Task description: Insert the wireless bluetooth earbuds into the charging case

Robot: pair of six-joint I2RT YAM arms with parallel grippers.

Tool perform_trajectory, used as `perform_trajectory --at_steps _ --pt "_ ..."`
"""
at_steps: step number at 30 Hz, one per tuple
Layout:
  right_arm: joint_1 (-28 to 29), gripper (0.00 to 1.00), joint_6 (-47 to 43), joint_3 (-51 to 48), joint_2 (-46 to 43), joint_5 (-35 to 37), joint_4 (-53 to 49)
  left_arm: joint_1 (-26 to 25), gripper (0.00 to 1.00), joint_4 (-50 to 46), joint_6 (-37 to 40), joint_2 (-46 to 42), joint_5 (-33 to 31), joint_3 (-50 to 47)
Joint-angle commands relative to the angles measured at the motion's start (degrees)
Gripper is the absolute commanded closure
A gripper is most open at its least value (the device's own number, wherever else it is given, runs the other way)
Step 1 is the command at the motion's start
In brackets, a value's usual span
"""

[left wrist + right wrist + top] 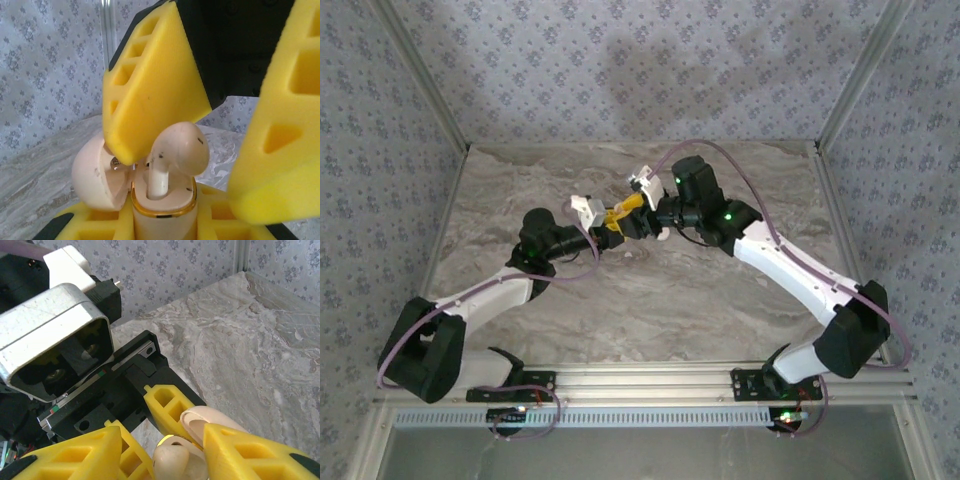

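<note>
One earbud (176, 150) stands stem-down in the open charging case (162, 212), which the left jaws clench from both sides over the worktop (35, 172), while the right jaws stand released, spread either side of the earbud's head.

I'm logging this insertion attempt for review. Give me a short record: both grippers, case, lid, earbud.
left gripper: shut on the charging case, holding it upright
lid: open, tipped to one side
earbud: stem down in the case's slot, head above the rim
right gripper: open, one finger on each side of the earbud
</note>
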Motion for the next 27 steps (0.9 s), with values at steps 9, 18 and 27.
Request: perform_trajectory --at_steps 9,18,27 --pt "-1.4 0.44 3.3 -0.3 -5.4 0.9 0.7 -0.3 0.80 2.2 2.1 -2.9 0.6 2.8" --pt "-3.7 0.37 4.8 -0.9 -8.3 0.4 1.3 -0.4 0.80 -0.5 3.9 -3.4 0.9 2.8" --pt "-3.2 0.48 3.8 0.7 -7.4 0.8 -3.7 -0.3 0.80 -2.9 5.2 -4.3 0.7 2.9"
